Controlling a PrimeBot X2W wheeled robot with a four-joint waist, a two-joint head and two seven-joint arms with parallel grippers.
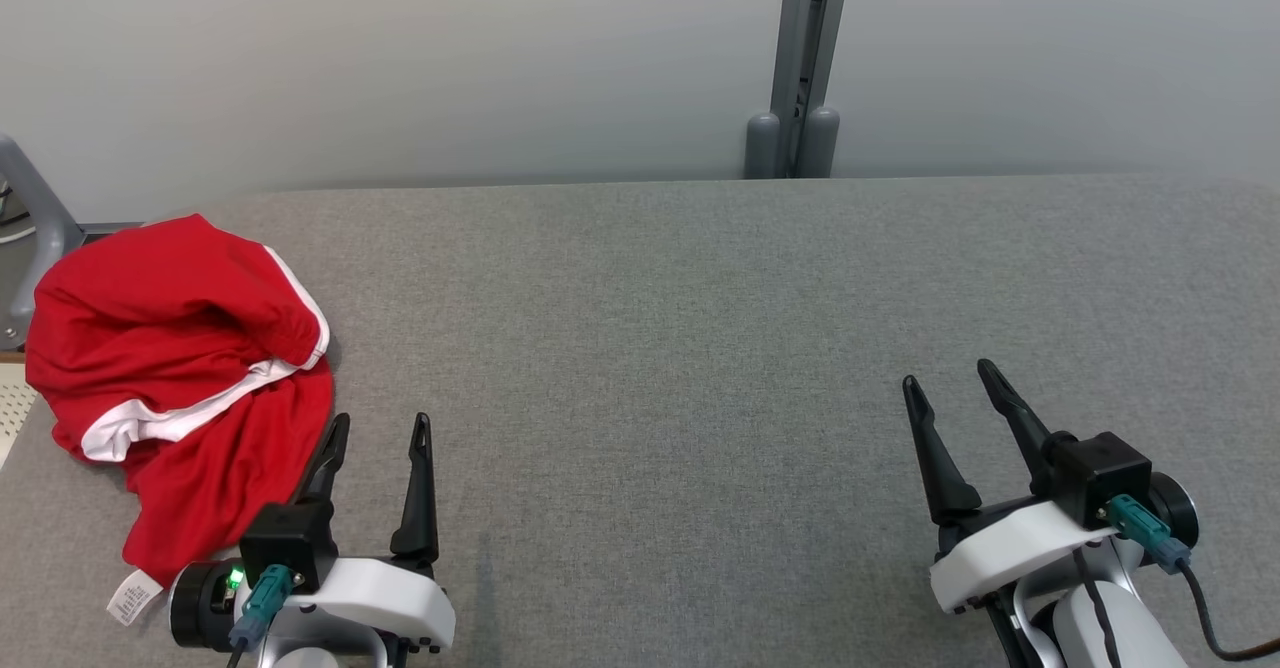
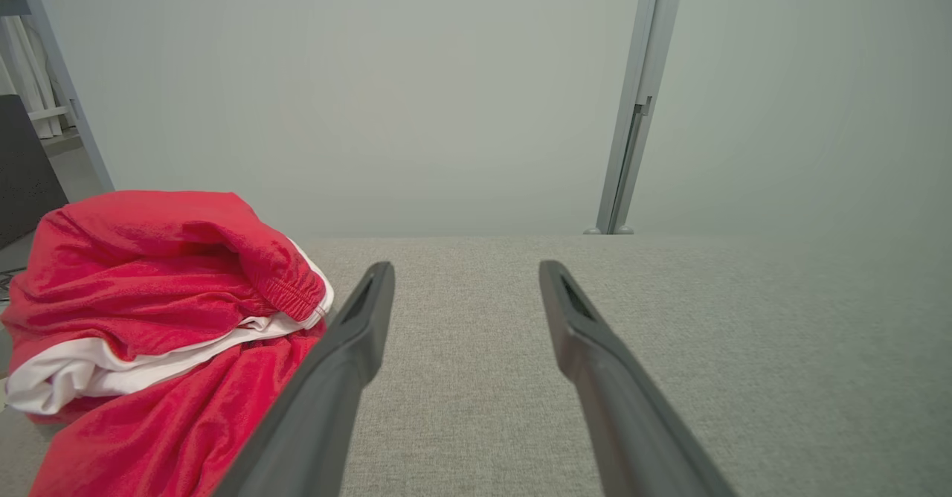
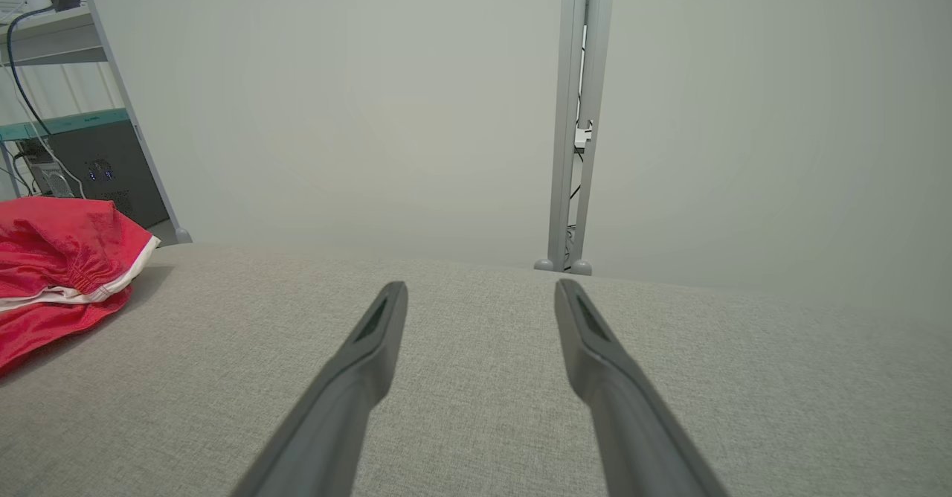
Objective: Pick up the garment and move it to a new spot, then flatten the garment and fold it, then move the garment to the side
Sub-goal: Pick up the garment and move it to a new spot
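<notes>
head: red garment (image 1: pixel 180 378) crumpled at left edge of table (image 1: pixel 700 348), white tag (image 1: pixel 133 596) print not legible; left gripper (image 1: pixel 382 420), right gripper (image 1: pixel 947 372) spread wide, nothing held | left wrist: garment (image 2: pixel 149 296) just beside left gripper (image 2: pixel 466 266), contact possibly made | right wrist: garment (image 3: pixel 52 259) seen at view's left, well apart from right gripper (image 3: pixel 482 285)

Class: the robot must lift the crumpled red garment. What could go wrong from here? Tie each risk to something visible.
1. The crumpled red garment with white trim lies bunched in layers; the open left gripper beside it may pinch one layer only, lifting it twisted.
2. It sits at the left edge of the grey fabric table; a nudge could push it off.
3. The right gripper stands far away, so a one-gripper lift may dangle.
</notes>
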